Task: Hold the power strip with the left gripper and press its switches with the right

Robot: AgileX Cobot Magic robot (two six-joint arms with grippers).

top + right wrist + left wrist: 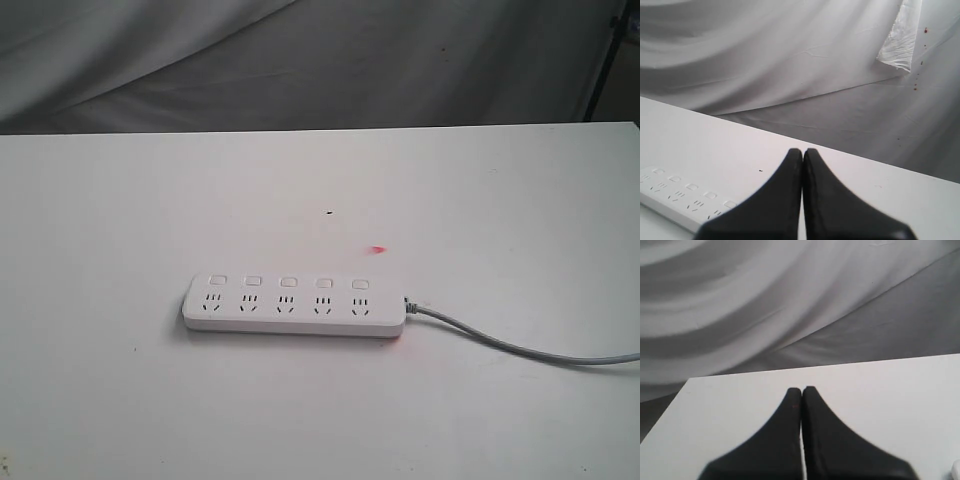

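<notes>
The white power strip (294, 303) lies flat on the white table (120, 220), its grey cable (520, 348) trailing off to the right. Its square switches (288, 283) run in a row above the sockets. Neither gripper shows in the exterior view. In the left wrist view my left gripper (801, 389) is shut with nothing between its fingers, above bare table; the strip's end just shows at the lower right edge of that view. In the right wrist view my right gripper (803, 150) is shut and empty, with the power strip (675, 195) off to one side, apart from it.
A small red spot (377, 250) and a tiny dark speck (329, 212) mark the table behind the strip. Grey draped cloth (300, 60) hangs behind the table's far edge. A black stand leg (603, 60) shows at the back right.
</notes>
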